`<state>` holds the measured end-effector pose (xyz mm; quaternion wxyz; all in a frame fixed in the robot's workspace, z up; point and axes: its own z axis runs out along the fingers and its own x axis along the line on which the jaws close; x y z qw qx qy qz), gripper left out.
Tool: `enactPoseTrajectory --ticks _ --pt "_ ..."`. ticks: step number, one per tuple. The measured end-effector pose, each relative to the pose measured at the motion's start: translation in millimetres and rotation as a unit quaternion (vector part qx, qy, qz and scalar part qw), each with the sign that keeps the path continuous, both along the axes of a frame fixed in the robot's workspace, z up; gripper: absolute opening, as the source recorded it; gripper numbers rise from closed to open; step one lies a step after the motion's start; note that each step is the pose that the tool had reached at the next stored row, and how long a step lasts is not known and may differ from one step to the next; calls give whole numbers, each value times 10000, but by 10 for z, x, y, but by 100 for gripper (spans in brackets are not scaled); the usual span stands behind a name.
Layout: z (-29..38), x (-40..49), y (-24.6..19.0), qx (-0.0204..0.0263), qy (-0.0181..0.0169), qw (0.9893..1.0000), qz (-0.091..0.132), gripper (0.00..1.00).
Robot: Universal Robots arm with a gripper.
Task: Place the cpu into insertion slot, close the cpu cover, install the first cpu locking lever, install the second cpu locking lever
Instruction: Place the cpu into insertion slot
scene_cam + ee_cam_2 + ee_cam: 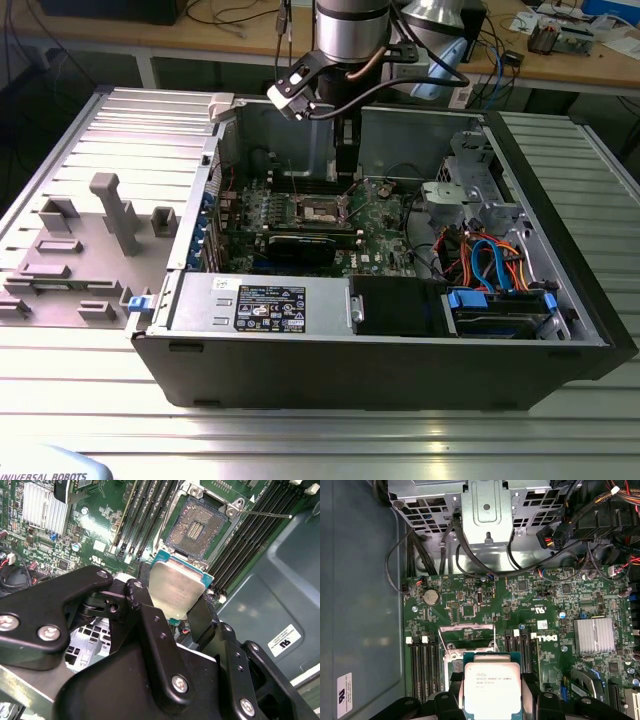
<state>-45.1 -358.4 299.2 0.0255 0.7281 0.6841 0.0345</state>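
My gripper [172, 605] is shut on the cpu [176, 591], a flat square chip with a silvery top on a green edge, held by two opposite sides between black fingers [139, 596]. It hangs above the green motherboard, a short way off the insertion slot [197, 530], whose dark centre lies uncovered inside a shiny rim. In the first wrist view the cpu [492, 687] in my gripper [492, 700] hides part of the socket, and the cpu cover [466, 629] stands open behind it. A thin locking lever [265, 515] sticks out beside the socket. In the exterior view my gripper [345, 160] reaches down into the computer case.
Long black memory slots [145, 515] run along both sides of the socket. A finned heatsink [594, 635], a drive cage [485, 510] and cable bundles [580, 525] sit on or around the board. The case walls [400, 125] enclose the board, with the power supply [260, 302] at the front.
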Motion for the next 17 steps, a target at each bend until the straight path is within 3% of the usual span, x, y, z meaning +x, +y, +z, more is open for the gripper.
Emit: enactPoseTrajectory --ticks 9,17 --pt "-20 0 0 1 -1 10000 -2 54" --pt "-120 -1 0 0 0 10000 -2 54"
